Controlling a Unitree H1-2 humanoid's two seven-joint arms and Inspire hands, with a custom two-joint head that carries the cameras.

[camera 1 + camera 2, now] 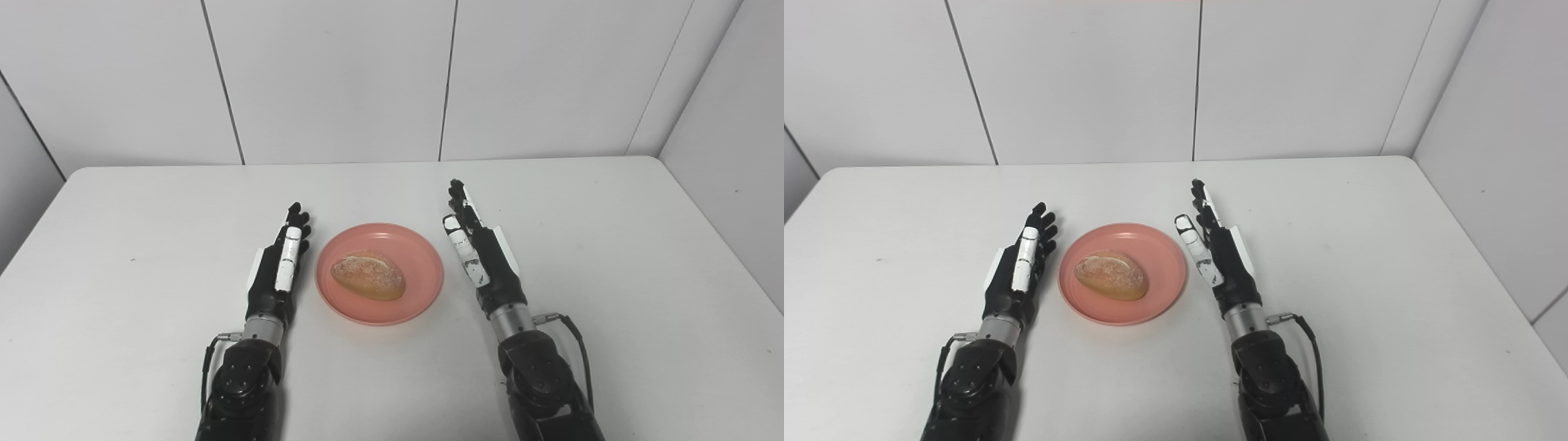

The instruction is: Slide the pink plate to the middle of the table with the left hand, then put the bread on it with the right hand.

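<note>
While my left hand point(278, 263) and right hand point(478, 248) flank it (both flat, empty), the crusty brown bread roll point(368, 275) lies on the round pink plate point(422, 257).

no legible text or labels

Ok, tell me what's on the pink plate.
One bread roll lies on the pink plate, left of centre. The plate surface under the roll is hidden.
</note>
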